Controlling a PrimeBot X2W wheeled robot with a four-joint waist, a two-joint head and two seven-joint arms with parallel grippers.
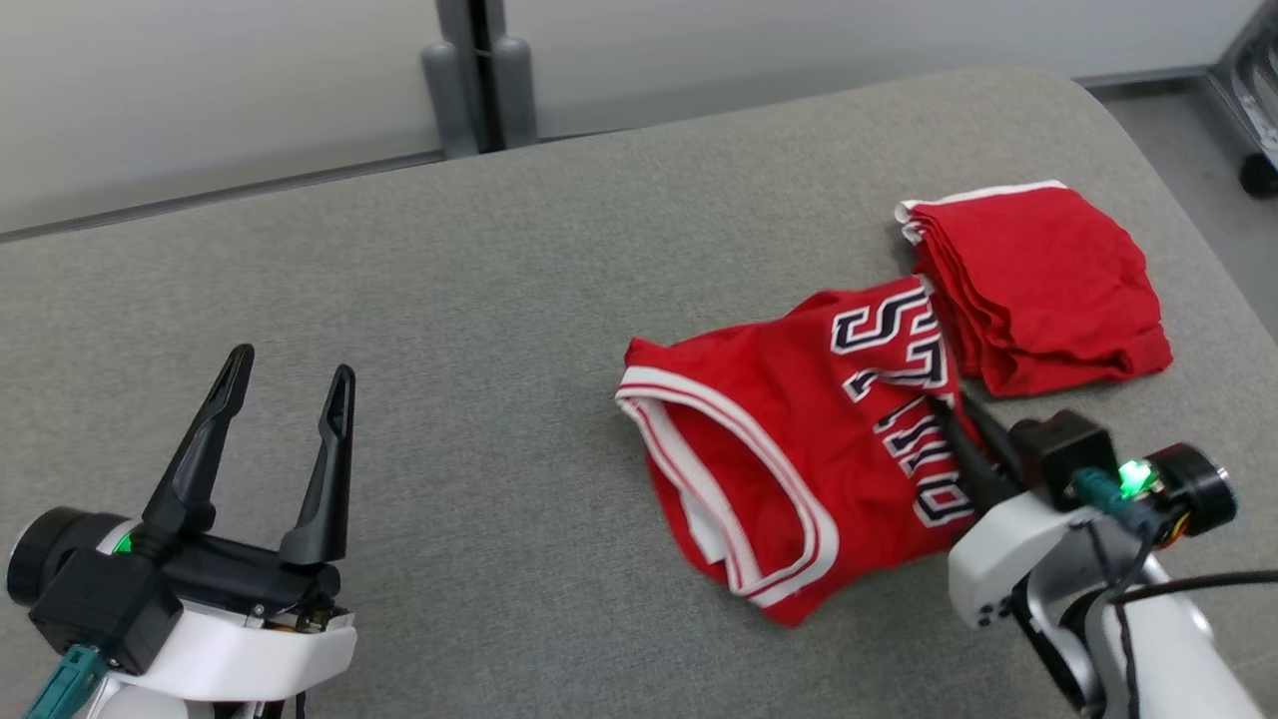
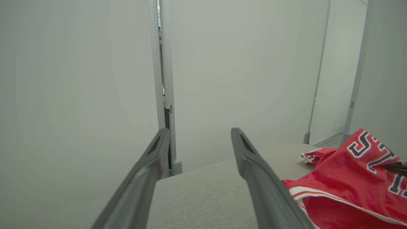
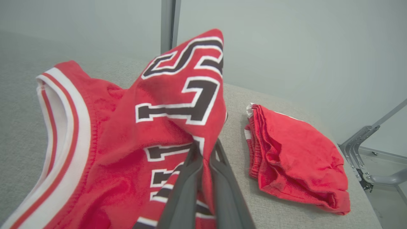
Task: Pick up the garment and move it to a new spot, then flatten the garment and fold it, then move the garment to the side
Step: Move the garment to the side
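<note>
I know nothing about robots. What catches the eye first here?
A crumpled red basketball jersey with bold lettering lies right of centre on the grey padded surface, with the right end effector shut on a fold of it. Just beyond it, toward the far right, sits a folded red garment. At the lower left, the left end effector hangs open, holding nothing.

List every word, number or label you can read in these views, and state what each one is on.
"S": a dark block letter with a white outline, on the red jersey, at the raised end of its lettering.
The rest of that lettering is creased and partly hidden by the right gripper, which pinches the cloth. It cannot be read as a word.
On the folded red garment: no text seen.
</note>
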